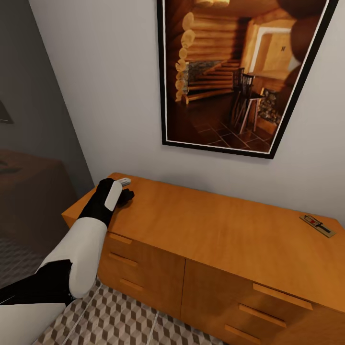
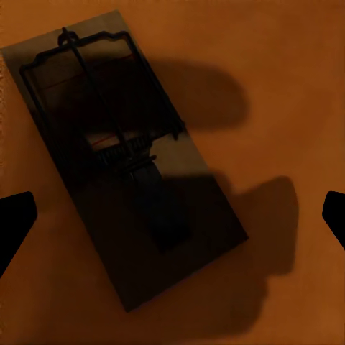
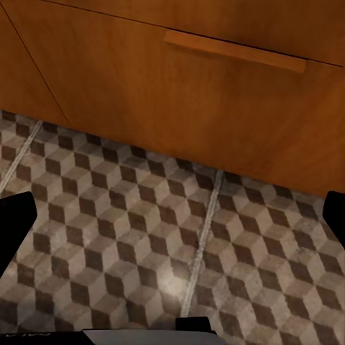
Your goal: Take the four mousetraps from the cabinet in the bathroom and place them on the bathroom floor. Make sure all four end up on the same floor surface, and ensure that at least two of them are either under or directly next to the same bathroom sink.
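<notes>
Head view, left arm: the white-and-black left arm reached over the near-left end of the cabinet (image 1: 206, 225), its left gripper (image 1: 125, 195) down at the wooden top; the fingers were mostly hidden behind the wrist, so their spread could not be read here.
Head view, trap at right: one mousetrap (image 1: 317, 225) lay flat on the cabinet top near its far right corner, well apart from the gripper; small, its metal parts hard to make out.
Head view, surroundings: a framed picture (image 1: 239, 72) of a log interior hung on the wall above, cut off at the top edge; drawer fronts with bar handles faced the patterned bathroom floor (image 1: 120, 321).
Left wrist view, trap: a second mousetrap (image 2: 126, 154) lay flat on the orange wood, set diagonally and partly darkened by shadow; this trap was concealed by the hand in the head view.
Left wrist view, fingers: two dark fingertips (image 2: 14, 223) stood at opposite edges, spread wide, one on each side of the trap and clear of it.
Right wrist view, fingers: the right gripper (image 3: 172, 223) had its dark tips set wide apart, with nothing between them.
Right wrist view, ground: cube-patterned tiles with pale grout ran up to the cabinet's base, below a drawer handle (image 3: 233, 52).
</notes>
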`<state>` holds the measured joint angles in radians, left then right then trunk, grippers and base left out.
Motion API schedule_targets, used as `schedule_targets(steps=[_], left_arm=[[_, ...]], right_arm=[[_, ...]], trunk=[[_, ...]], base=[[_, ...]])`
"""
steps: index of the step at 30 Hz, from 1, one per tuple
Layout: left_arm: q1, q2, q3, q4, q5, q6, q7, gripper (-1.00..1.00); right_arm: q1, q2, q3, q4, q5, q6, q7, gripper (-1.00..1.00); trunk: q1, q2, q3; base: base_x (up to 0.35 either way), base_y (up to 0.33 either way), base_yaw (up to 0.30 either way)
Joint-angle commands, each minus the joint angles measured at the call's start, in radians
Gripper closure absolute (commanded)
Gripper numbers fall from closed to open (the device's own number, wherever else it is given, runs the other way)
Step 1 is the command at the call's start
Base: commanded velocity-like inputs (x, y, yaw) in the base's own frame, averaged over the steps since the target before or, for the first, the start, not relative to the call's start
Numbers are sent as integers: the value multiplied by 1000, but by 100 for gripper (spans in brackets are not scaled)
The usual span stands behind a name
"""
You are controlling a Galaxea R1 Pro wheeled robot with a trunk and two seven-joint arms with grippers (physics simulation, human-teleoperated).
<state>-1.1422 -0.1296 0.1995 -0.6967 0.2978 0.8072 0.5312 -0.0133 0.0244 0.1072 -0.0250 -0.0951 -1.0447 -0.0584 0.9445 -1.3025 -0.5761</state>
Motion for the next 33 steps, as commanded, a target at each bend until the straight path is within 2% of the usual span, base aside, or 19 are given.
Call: schedule_targets(steps=[1, 33], left_arm=[[-1, -1, 3, -1, 11, 1, 8, -100], [-1, -1, 3, -3, 10, 1, 10, -100]], right_arm=[[-1, 0, 9, 0, -9, -2, -3, -100], [-1, 0, 9, 0, -9, -2, -3, -100]], trunk=[[0, -1, -1], [0, -1, -10]], base=[[0, 0, 0], [0, 0, 0]])
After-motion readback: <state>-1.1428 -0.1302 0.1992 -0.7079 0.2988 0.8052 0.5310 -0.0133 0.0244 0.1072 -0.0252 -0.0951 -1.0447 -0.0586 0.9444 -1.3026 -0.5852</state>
